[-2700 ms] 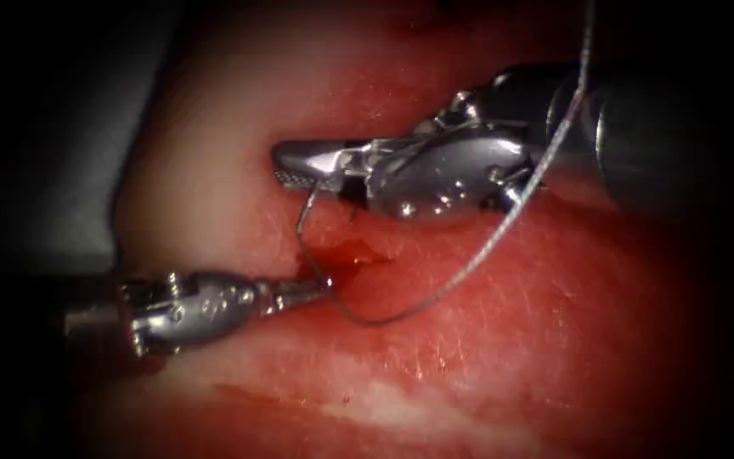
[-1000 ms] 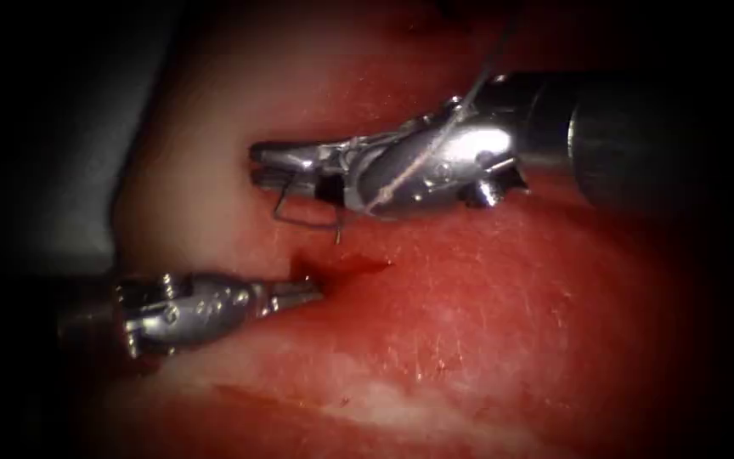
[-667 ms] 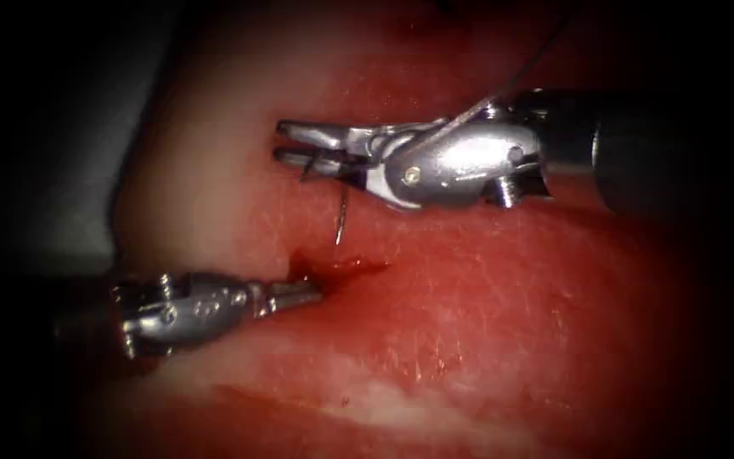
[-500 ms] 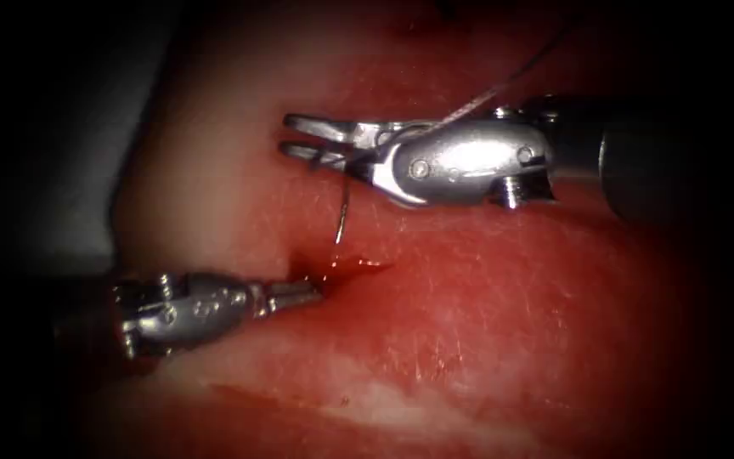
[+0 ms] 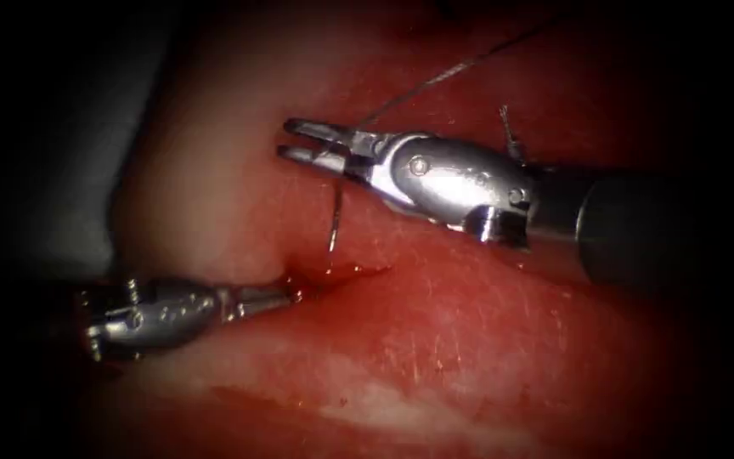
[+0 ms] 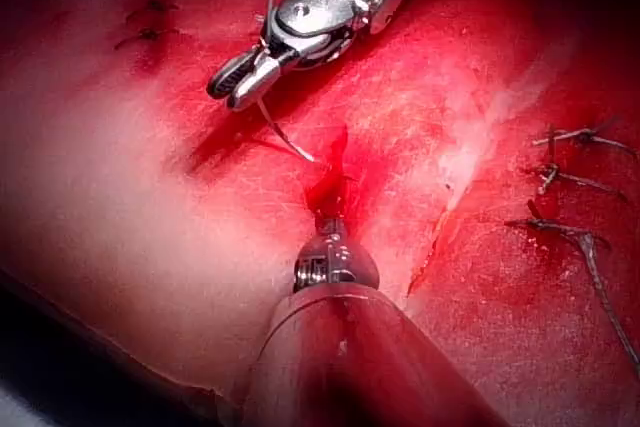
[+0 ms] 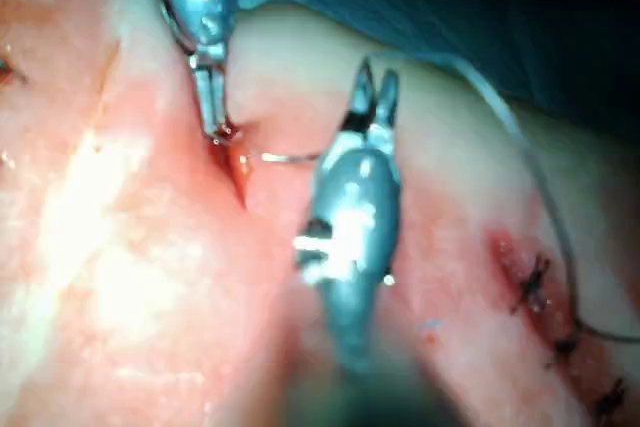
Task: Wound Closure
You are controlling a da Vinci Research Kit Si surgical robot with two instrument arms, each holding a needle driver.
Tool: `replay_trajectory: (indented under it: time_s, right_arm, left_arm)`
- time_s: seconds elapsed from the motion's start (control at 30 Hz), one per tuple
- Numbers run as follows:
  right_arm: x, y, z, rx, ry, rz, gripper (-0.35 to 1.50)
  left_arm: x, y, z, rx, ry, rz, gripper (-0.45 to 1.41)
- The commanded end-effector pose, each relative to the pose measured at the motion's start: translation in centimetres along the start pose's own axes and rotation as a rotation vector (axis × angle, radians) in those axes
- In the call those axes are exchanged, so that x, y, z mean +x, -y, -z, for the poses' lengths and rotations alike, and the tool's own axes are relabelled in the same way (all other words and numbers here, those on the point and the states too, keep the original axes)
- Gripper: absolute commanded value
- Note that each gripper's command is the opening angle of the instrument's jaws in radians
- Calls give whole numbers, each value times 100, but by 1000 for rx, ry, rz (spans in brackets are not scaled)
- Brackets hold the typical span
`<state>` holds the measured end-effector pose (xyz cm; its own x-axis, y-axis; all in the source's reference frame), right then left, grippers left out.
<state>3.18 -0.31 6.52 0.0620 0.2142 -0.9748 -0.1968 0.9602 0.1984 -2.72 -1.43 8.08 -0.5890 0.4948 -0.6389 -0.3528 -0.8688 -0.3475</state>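
Tissue (image 5: 486, 340): pale, glistening pork belly, wet with red fluid (image 5: 346, 272) pooled at the cut (image 5: 333, 274). Needle (image 5: 334, 223): thin curved steel, gripped near its rear end by your right tool (image 5: 312, 143), whose jaws are clamped on it; the curve hangs downward, its tip just above the cut, free of the tissue. Thread (image 5: 443, 76): fine pale strand running from the jaws up and to the right. Your left tool (image 5: 278, 297): polished metal, lying level, its slim jaws closed with the tip at the cut's left edge; whether it grips tissue, you cannot tell. No legible markings.
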Motion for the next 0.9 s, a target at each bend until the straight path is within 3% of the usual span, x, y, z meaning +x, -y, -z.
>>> replay_trajectory:
  time_s: [0.03, 0.17, 0.4, 0.57, 0.73, 0.83, 0.9]
  right_arm:
    - [-8, 9, -8, 1, 16, -45, -35]
    - [-15, 19, -6, -19, 29, -230, -35]
    - [-13, 17, -5, -39, 30, -403, -35]
    - [-21, 32, -4, -32, 77, -522, -35]
    - [-29, 60, -1, -16, 92, -568, -35]
    - [-27, 59, 1, -16, 98, -570, -35]
    - [-23, 45, 3, -40, 100, -575, 47]
  left_arm:
    - [-4, -1, -6, -1, -1, -4, -11]
    - [-13, -1, -5, 6, 4, -10, -11]
    - [-12, -4, -7, 10, 5, -8, -10]
    - [-12, -4, -7, 10, 5, -8, -10]
    - [-7, -6, -4, 9, 6, -27, -10]
    - [0, -7, -1, 2, 4, -91, -3]
    - [6, -7, 2, -5, -9, -144, 7]
